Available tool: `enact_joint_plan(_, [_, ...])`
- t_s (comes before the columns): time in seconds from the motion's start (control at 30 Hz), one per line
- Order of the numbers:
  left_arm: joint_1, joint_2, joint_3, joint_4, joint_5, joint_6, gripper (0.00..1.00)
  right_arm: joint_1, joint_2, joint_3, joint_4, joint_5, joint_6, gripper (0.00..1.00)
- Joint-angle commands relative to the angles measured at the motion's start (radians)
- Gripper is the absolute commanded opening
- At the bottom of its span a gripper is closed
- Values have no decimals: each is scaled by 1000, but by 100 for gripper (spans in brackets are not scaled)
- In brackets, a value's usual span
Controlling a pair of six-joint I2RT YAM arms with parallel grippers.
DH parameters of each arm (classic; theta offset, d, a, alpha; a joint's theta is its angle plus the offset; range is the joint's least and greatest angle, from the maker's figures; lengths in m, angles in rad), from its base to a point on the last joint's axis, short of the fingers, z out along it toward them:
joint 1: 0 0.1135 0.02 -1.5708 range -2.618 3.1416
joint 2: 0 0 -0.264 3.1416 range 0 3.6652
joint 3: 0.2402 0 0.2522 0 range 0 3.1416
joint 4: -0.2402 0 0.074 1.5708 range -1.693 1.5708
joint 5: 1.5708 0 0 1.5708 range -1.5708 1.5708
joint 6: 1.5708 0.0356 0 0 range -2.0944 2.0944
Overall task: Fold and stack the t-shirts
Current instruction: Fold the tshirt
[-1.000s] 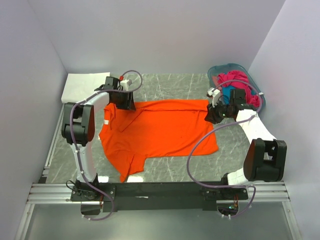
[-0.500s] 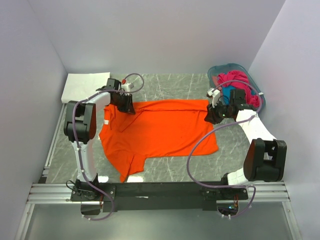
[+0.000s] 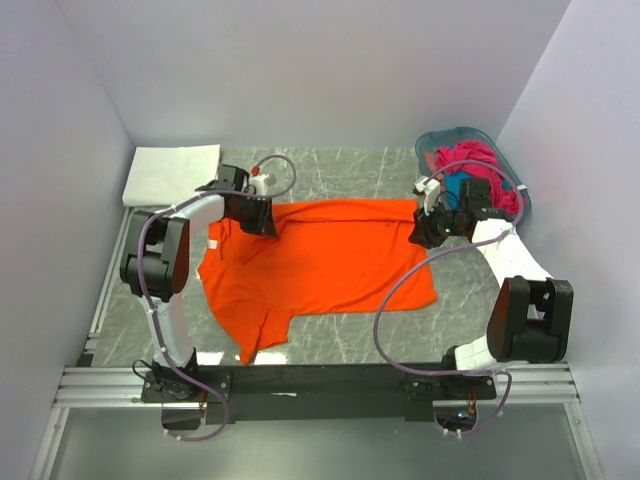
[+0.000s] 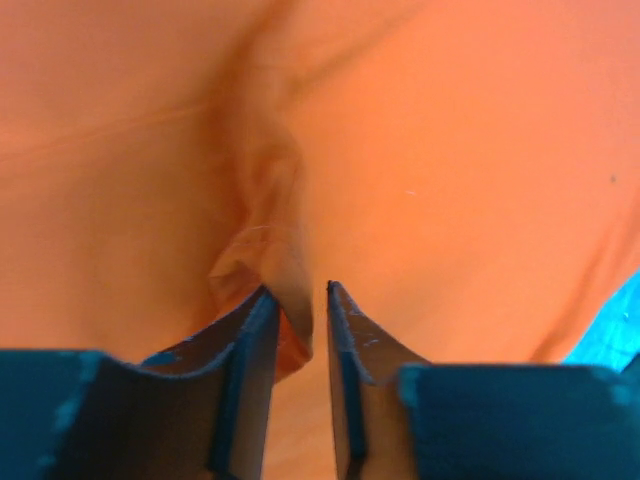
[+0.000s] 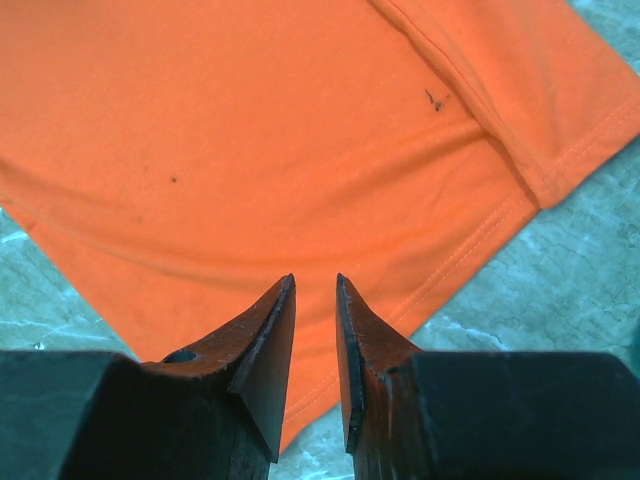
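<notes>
Orange t-shirt (image 4: 450, 200) fold pinched in left pincer (image 4: 298, 290); hem under right pincer (image 5: 316, 285).

1 orange t-shirt (image 3: 320, 255); 1 white cloth (image 3: 172, 172); 1 magenta cloth (image 3: 475, 160); 1 teal basket (image 3: 455, 131).

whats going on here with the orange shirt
Two robot arms are working on an orange t-shirt spread flat on the table. The left gripper has pinched up a ridge of the cloth near the shirt's far left side. The right gripper sits at the far right corner with its jaws nearly together; whether it holds cloth is unclear. A magenta shirt waits in the teal basket, and a folded white shirt lies far left.
</notes>
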Motion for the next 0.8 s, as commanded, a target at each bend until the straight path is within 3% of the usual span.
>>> enact_joint_plan(0.0, [-61, -44, -12, 24, 44, -18, 32, 4, 6, -3, 6, -15, -3, 31])
enact_joint_plan(0.13, [-101, -37, -13, -5, 60, -15, 44, 2, 6, -3, 5, -12, -5, 31])
enact_joint_plan(0.27, [-111, -71, -13, -40, 84, -1, 46, 2, 7, -3, 6, -15, -5, 31])
enact_joint_plan(0.4, [-108, -192, -44, 83, -30, -38, 46, 2, 13, 4, 5, -17, -3, 31])
enact_joint_plan(0.43, [-104, -224, -57, 120, -116, -51, 50, 2, 10, 3, 6, -17, -1, 31])
enact_joint_plan(0.53, [-85, -297, -85, 212, -152, -97, 56, 2, 7, -3, 9, -15, -1, 31])
enact_joint_plan(0.77, [-81, -194, -15, 128, -206, -134, 59, 1, 12, -6, 8, -19, -5, 31])
